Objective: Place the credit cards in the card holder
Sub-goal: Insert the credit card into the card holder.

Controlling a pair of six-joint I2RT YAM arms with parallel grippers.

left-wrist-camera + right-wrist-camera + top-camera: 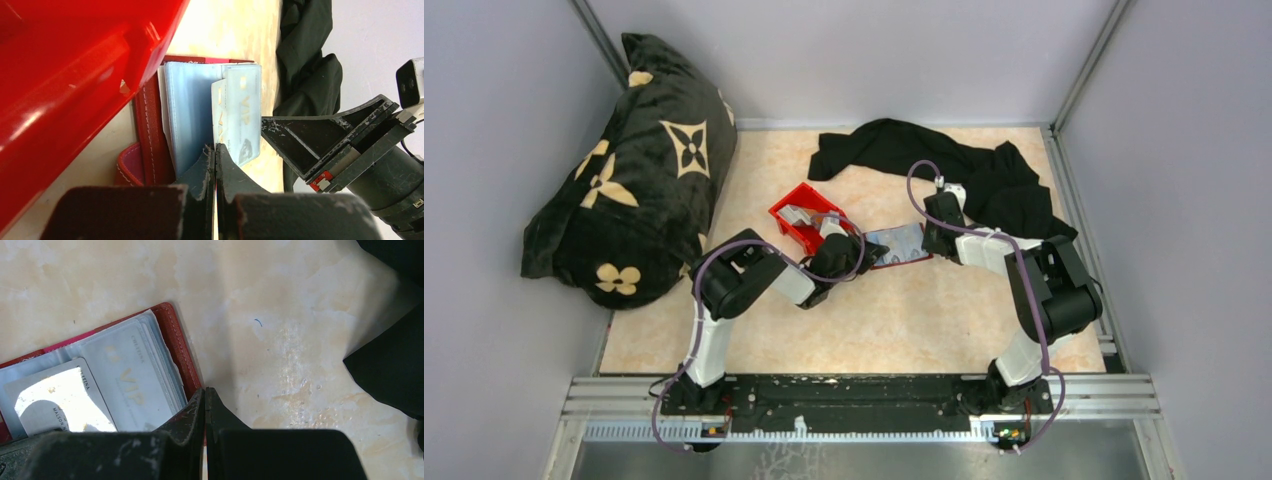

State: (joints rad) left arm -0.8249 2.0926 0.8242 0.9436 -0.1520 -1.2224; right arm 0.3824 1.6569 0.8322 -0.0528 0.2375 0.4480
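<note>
Now the left tool [215, 150], pinched seemingly on a credit card [240, 110], feeds it into the card holder [150, 125] beside the closed right tool [205, 395]; next, a straight push.

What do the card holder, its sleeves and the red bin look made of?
Card holder: dark red leather or leatherette, stitched edge, matte. Sleeves: clear, slightly glossy plastic film; a credit card shows through. Red bin: hard glossy plastic, moulded, bright highlights.

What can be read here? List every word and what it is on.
"VIP": gold letters on the sleeved card in the card holder.
"MALSON": small print on the front card; the rest is cut off.
Other small print on both cards: too blurred to read.
</note>
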